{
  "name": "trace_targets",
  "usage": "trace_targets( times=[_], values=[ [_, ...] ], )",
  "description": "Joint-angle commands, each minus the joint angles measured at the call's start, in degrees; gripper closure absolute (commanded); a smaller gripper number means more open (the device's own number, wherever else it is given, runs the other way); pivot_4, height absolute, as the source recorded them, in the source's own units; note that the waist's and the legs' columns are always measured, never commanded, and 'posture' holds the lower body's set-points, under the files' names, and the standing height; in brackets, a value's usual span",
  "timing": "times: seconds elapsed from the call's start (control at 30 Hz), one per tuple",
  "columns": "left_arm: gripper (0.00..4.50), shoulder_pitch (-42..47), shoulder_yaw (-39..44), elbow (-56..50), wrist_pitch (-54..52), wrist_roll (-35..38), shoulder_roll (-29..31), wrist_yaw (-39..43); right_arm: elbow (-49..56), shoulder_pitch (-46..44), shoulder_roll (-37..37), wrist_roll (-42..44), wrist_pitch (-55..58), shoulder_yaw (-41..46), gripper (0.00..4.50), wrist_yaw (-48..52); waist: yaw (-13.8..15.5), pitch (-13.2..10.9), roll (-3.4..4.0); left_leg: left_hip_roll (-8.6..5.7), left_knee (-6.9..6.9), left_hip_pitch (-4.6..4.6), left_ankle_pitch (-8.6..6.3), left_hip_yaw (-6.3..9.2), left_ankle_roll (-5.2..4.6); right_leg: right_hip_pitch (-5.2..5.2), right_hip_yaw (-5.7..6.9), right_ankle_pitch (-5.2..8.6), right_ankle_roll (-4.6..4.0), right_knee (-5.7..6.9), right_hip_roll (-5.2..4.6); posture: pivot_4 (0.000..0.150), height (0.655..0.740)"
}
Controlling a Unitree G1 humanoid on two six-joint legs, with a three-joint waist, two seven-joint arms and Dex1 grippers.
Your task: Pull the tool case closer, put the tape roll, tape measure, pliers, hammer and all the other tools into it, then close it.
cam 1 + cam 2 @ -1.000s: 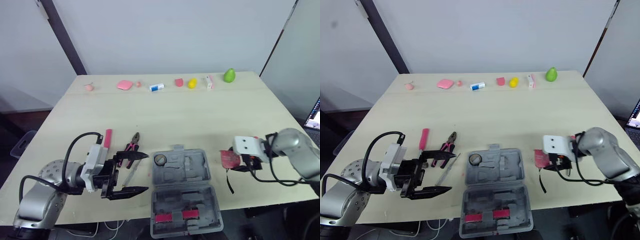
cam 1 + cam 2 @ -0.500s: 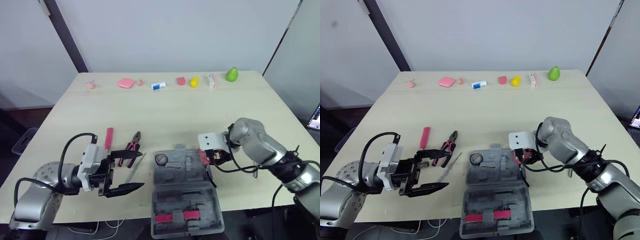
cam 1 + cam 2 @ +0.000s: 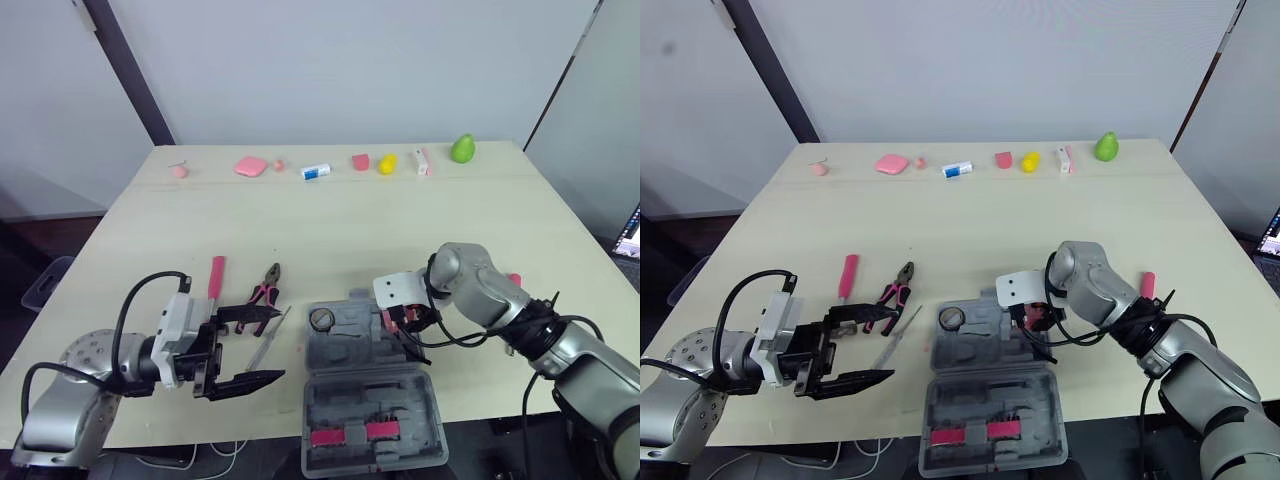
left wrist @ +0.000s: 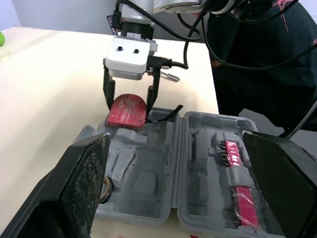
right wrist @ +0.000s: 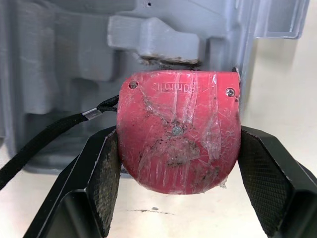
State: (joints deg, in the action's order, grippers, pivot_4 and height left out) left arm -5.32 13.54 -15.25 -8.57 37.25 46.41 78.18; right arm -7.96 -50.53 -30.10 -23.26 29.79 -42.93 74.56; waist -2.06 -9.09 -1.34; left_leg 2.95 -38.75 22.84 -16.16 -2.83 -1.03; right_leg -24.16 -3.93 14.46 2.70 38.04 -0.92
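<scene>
Tool case (image 3: 362,398) lies open at the counter's (image 3: 350,230) near edge. The right pincer (image 3: 407,320) is clamped on the red tape measure (image 5: 178,131) at the case's right rim. The left pincer (image 3: 281,344) hangs spread apart near the pliers (image 3: 263,294).

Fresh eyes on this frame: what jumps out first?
The right hand, clamped on a red tape measure, at the right edge of the open grey tool case near the front of the table. Next, the left hand, open wide just left of the case, with pink-handled pliers lying beyond it.
</scene>
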Motion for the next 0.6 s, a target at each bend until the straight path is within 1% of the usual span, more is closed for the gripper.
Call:
trace_targets(
  times=[0.03,0.1,0.13,0.17,0.37,0.47,0.6],
  values=[
    [0.0,-0.14,1.43,-2.11,0.42,0.54,0.22,-0.49,0.3,-0.78,0.33,-0.7,-0.86,1.16,1.6,-0.55,0.0,0.0,0.0,0.0,0.0,0.0,0.0,0.01,0.0,0.0,0.01,0.0,0.0,0.01,0.0,0.15,0.74],
    [0.0,-0.23,1.43,-2.08,0.46,0.63,0.25,-0.51,0.44,-0.67,0.39,-0.59,-0.82,1.35,0.57,-0.25,0.0,0.0,0.0,0.0,0.0,0.0,0.0,0.02,0.0,0.0,0.02,0.0,0.0,0.02,0.0,0.15,0.74],
    [0.0,-0.28,1.47,-2.05,0.47,0.7,0.27,-0.49,0.59,-0.62,0.33,-0.58,-0.77,1.36,0.14,-0.06,0.0,0.0,0.0,0.0,0.0,0.0,0.0,0.02,0.0,0.0,0.01,0.0,0.0,0.02,0.0,0.15,0.74],
    [0.0,-0.35,1.52,-2.05,0.46,0.79,0.26,-0.5,0.88,-0.47,0.3,-0.72,-0.8,1.59,0.06,-0.54,0.0,0.0,0.0,0.0,0.0,0.0,0.0,0.01,0.0,0.0,0.01,0.0,0.0,0.01,0.0,0.15,0.74],
    [0.0,-0.58,1.53,-2.1,0.53,0.93,0.13,-0.55,3.89,0.03,-0.39,0.31,0.3,3.84,0.06,-0.9,-0.02,0.0,0.0,0.0,0.0,0.0,0.0,0.01,0.0,0.0,0.02,0.0,0.0,0.01,0.0,0.15,0.74],
    [0.0,-0.61,1.43,-2.17,0.62,0.9,0.05,-0.61,7.4,0.44,-1.97,2.17,2.33,6.16,0.06,0.7,0.01,0.0,0.0,0.0,0.0,0.0,0.0,0.02,0.0,0.0,0.02,0.0,0.0,0.01,0.0,0.15,0.74],
    [0.0,-0.67,1.46,-2.17,0.79,0.86,-0.03,-0.71,10.33,2.7,-6.0,5.82,2.85,11.73,0.06,0.97,0.31,0.0,0.0,0.0,0.0,0.0,0.0,0.03,0.0,0.02,0.02,0.0,0.0,0.0,-0.01,0.15,0.74]
  ],
)
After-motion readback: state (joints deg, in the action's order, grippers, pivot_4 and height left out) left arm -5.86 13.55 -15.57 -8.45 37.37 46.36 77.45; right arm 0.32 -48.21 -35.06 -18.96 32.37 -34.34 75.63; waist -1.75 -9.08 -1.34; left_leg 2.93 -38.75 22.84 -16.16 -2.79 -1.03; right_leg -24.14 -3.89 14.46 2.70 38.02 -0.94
